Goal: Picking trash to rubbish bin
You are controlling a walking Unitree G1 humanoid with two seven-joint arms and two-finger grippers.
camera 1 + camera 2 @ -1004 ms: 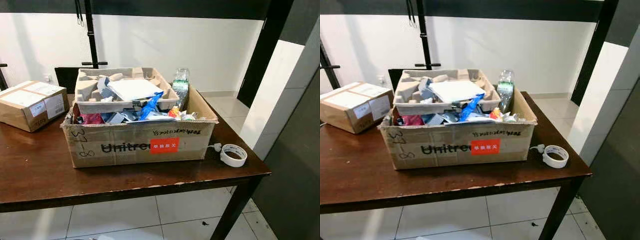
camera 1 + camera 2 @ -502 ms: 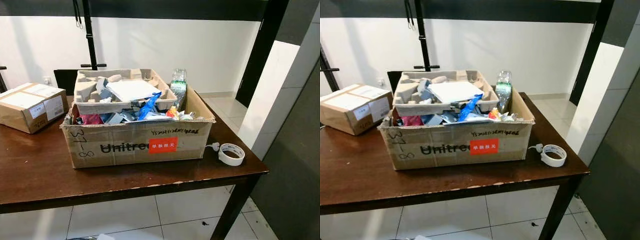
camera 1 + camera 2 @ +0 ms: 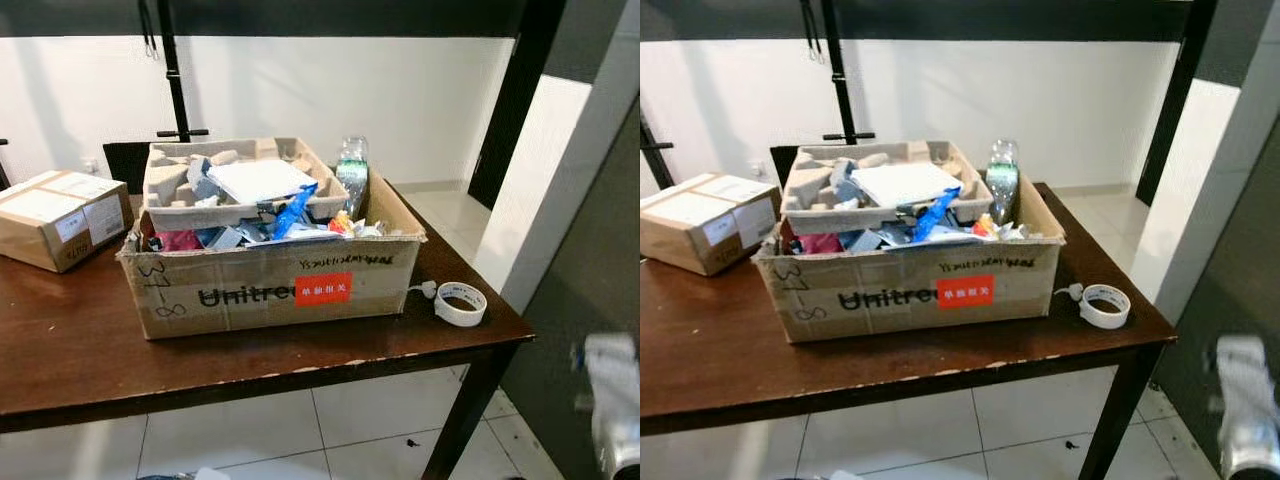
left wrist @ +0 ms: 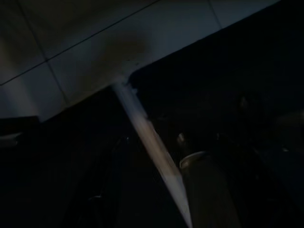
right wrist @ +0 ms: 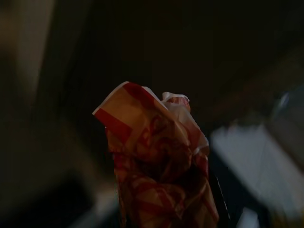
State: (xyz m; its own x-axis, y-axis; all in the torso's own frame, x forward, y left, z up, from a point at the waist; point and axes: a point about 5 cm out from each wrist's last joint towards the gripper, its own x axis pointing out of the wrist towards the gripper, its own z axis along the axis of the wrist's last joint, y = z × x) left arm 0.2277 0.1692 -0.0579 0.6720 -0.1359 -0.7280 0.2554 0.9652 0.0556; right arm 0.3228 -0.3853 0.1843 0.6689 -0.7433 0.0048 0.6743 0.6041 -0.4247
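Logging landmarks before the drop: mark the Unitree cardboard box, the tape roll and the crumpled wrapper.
Unitree cardboard box (image 3: 250, 295): left eye view, front wall.
Tape roll (image 3: 460, 304): left eye view, near rim.
Crumpled red-and-white wrapper (image 5: 156, 175): right wrist view, middle.

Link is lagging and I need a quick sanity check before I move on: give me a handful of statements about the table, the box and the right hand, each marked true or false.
1. The big cardboard box on the table is filled with trash. True.
2. A roll of tape lies inside that box. False: it lies on the table, beside the box's right end.
3. The right hand holds a crumpled red and white wrapper. True, by the right wrist view.
4. A plastic bottle lies flat on the floor. False: it stands upright at the box's far right corner.
5. A smaller sealed carton sits on the table to the left of the box. True.
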